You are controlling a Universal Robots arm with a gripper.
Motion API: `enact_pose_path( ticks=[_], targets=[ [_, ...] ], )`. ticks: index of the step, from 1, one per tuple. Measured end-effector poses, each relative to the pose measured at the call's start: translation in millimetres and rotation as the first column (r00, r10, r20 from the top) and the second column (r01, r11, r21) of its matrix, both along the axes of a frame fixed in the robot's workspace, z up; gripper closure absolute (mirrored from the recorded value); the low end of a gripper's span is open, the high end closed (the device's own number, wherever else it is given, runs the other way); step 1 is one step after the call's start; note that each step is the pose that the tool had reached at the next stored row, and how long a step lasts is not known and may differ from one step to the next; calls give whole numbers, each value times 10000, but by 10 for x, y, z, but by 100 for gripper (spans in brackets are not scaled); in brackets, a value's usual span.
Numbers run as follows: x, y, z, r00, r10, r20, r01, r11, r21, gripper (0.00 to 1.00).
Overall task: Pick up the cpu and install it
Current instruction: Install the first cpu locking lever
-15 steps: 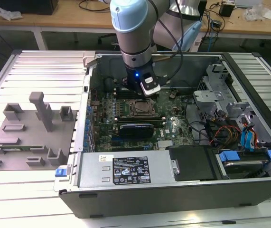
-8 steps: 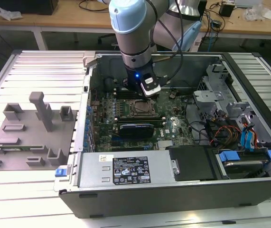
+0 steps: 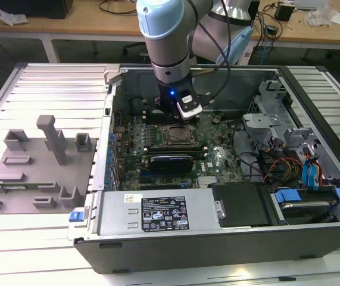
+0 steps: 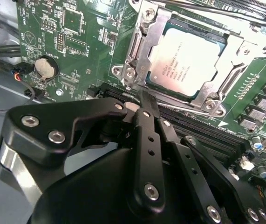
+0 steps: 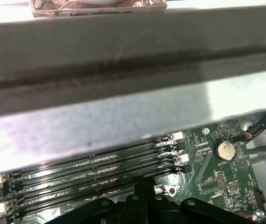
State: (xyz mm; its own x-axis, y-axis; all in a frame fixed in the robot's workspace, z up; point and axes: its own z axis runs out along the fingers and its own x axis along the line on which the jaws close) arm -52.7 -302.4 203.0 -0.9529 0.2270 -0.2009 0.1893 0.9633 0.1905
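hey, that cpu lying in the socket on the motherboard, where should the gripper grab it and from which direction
Probably by two opposite edges of the cpu, coming straight down from above. It lies flat with its silvery top up, and the metal socket frame rings it closely, so a sideways approach looks blocked. The gripper sits beside the socket, over the memory slots.

The exterior view is evenly and brightly lit from overhead, with pale sheen along the ribbed silver metal bench and soft shadow inside the open grey computer case. In the second wrist view, glare whitens the silvery-white square cpu, while the black jointed hand up close looks soft. In the first wrist view the grey case wall is blurred and its upper edge washes out to white.
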Motion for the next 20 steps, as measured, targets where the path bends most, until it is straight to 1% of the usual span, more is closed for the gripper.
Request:
enact_pose_path(
  ticks=[6,12,14,16,20],
  targets=[
    [-10,6,7,10000,-8,1,8,10000,-4,89],
    [-39,40,5,10000,-34,21,34,10000,-1,89],
    [-52,45,6,10000,-50,25,50,10000,-1,89],
    [-75,48,5,9999,-135,28,135,9999,0,89],
    [-109,50,5,9989,-478,27,478,9989,8,89]
  ],
)
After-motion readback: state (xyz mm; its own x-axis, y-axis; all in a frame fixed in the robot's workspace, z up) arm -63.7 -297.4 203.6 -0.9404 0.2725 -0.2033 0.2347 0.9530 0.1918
